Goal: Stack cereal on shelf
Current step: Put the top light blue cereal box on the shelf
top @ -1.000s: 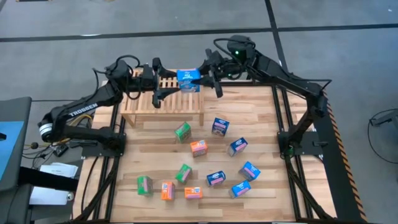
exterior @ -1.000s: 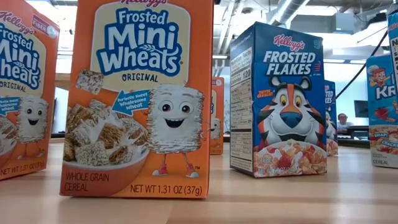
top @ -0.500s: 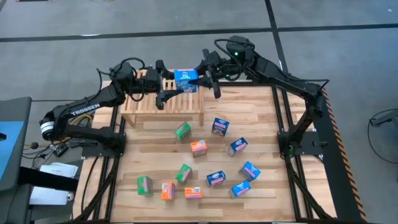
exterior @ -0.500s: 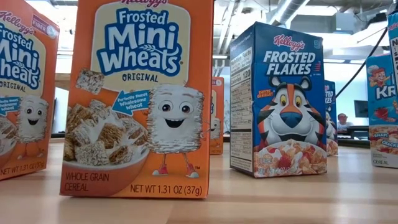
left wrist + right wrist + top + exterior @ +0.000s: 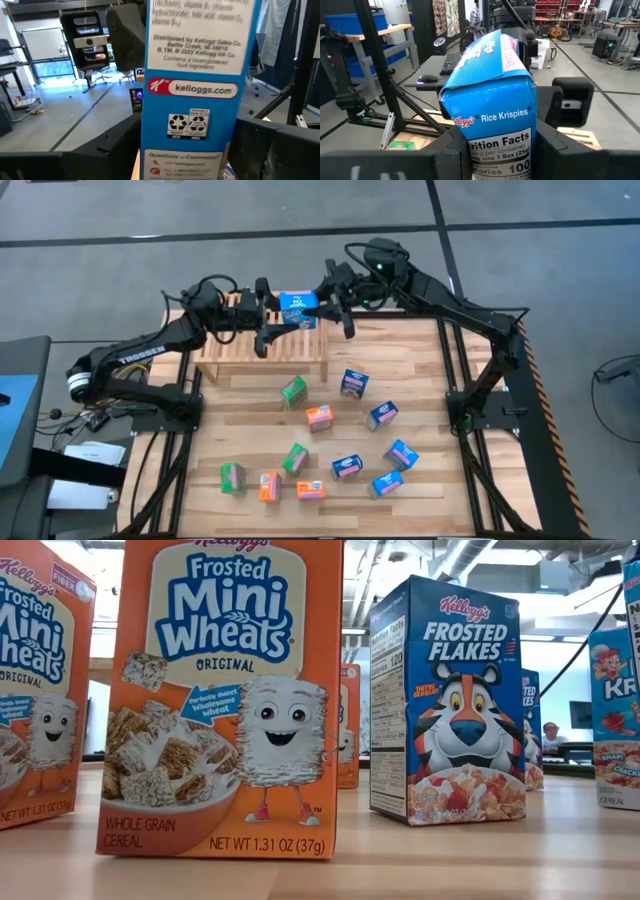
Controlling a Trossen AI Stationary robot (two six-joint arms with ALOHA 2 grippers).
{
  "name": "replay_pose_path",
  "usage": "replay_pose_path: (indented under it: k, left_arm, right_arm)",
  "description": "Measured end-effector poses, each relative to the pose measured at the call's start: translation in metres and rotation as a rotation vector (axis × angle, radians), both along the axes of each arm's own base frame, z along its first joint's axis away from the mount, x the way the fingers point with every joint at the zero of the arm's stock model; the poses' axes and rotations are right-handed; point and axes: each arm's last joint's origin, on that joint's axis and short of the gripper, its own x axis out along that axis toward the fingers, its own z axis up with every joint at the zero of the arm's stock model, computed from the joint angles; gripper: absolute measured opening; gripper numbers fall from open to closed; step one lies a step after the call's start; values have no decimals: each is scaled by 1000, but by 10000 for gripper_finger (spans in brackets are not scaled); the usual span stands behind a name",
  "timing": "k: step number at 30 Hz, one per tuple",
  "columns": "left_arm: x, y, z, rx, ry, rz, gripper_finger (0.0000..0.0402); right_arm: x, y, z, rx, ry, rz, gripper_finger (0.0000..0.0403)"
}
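1. A plank tabletop (image 5: 420,380) stands on a grey floor; from table height, monitors and ceiling pipes show in the room behind.
2. A low slatted wooden shelf (image 5: 240,352) sits at the table's far left corner.
3. A blue Rice Krispies box (image 5: 299,307) is held over the shelf's right end, between the 2 arms.
4. The right gripper (image 5: 330,305) is clamped on that box; its wrist view shows dark fingers (image 5: 447,150) pressed to both sides of it.
5. The left gripper (image 5: 272,322) is at the box's other side, fingers spread either side of it in its wrist view; whether they touch it I cannot tell.
6. 11 more cereal boxes (image 5: 320,417), blue, green and orange, lie scattered across the middle and near part of the table.
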Motion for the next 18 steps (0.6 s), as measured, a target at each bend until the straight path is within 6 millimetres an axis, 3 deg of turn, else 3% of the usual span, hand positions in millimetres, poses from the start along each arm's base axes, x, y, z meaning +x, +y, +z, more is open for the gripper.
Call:
replay_pose_path:
  k: [18]
  left_arm:
    - [-2,-2,8,-38,30,-28,229]
  right_arm:
    - [0,0,-4,15,39,1,159]
